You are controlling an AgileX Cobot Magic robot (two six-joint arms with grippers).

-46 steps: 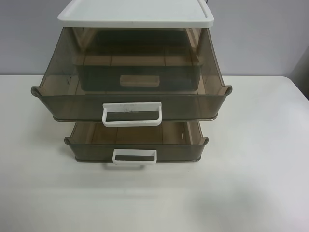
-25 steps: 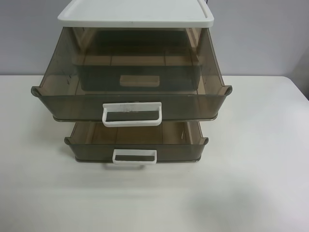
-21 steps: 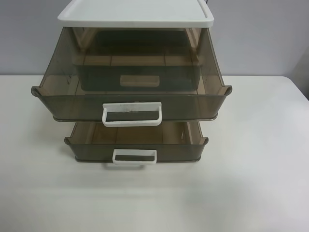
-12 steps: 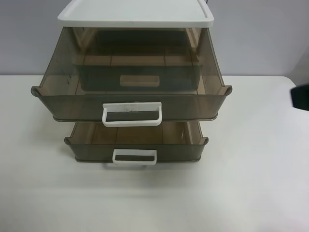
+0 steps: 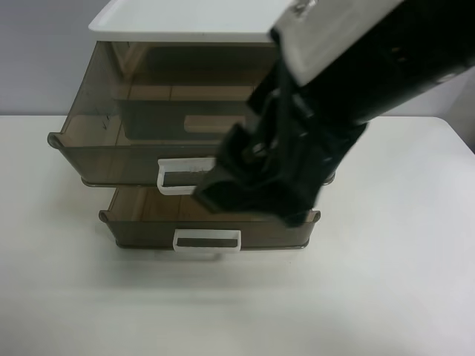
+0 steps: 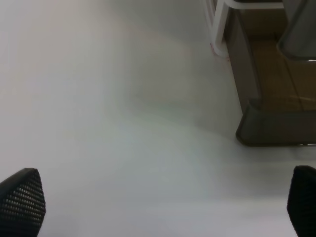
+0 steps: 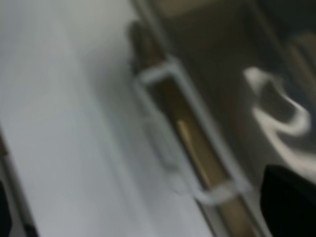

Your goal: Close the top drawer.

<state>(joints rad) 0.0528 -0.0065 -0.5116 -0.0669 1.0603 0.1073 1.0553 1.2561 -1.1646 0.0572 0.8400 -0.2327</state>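
Note:
The top drawer [image 5: 111,152], tall and smoky brown, stands pulled out under the cabinet's white top [image 5: 185,30]. Only the left part of its wide white handle [image 5: 171,180] shows. My right arm reaches in from the upper right of the exterior high view and hides the drawer's right half. Its gripper [image 5: 252,196] hangs over the drawer fronts. The right wrist view is blurred: the gripper [image 7: 148,212] looks open and empty over a white loop handle [image 7: 182,143]. I cannot tell whose handle it is. My left gripper [image 6: 160,200] is open and empty above the table.
A shallower drawer [image 5: 141,226] with a smaller white handle [image 5: 208,242] is pulled out below the top one. Its corner [image 6: 276,123] shows in the left wrist view. The cabinet stands on a white table [image 5: 386,297] in front of a grey wall.
The black right arm has swept in from the right edge and now covers the right half of the drawers. The drawers have not moved.

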